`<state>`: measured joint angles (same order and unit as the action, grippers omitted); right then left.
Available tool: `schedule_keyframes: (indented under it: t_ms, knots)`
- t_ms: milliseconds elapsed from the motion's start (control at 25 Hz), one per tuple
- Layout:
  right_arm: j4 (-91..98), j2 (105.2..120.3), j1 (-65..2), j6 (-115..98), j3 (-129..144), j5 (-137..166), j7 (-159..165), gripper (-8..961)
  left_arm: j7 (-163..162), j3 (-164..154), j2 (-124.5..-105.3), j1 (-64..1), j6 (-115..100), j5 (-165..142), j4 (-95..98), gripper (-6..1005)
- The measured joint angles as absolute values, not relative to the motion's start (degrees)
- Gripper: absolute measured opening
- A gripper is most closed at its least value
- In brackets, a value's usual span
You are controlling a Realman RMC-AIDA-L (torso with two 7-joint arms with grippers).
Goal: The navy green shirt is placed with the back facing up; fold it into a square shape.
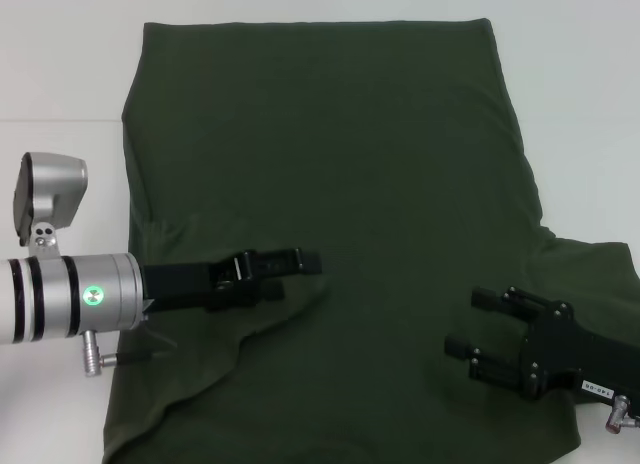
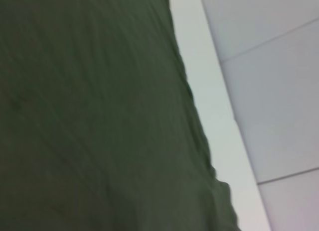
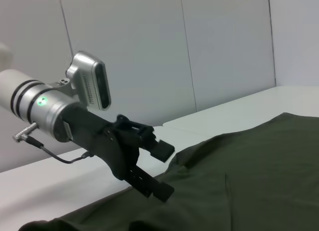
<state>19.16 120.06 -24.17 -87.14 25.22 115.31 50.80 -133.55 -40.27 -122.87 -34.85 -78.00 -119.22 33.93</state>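
The navy green shirt [image 1: 340,144] lies spread on the white table [image 1: 60,64], plain side up, and fills most of the head view. Its left side is folded inward, with the flap's edge running diagonally toward the near left corner. A sleeve [image 1: 600,274] still sticks out on the right. My left gripper [image 1: 300,277] hovers open just above that folded flap, fingers pointing right and nothing between them. In the right wrist view the left gripper [image 3: 167,171] shows its fingers apart above the shirt [image 3: 249,176]. My right gripper [image 1: 472,322] is open over the near right part of the cloth. The left wrist view shows the shirt, the white table's edge and grey wall panels.
Bare white table [image 3: 75,176] shows to the left of the shirt and beyond its far hem. The table's edge [image 2: 209,91] runs close along the cloth, and grey wall panels [image 3: 149,52] stand behind it.
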Motion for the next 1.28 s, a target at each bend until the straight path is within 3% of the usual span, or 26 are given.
schedule_keyframes:
  t_ms: [240,520,1280]
  knots:
    - [19.2,120.06,-24.0,-87.1,25.2,115.1,50.8,774,-131.0,-39.8,-121.52,-33.8,-79.9,-117.8,32.7,910]
    - [19.2,120.04,-23.6,-87.1,25.2,114.4,51.0,774,-110.1,-39.0,-117.98,-30.2,-86.4,-116.1,33.5,909]
    - [22.8,119.61,-20.9,-86.7,22.7,113.2,54.5,774,-75.1,-34.2,-118.61,-16.6,-91.5,-115.9,42.0,912]
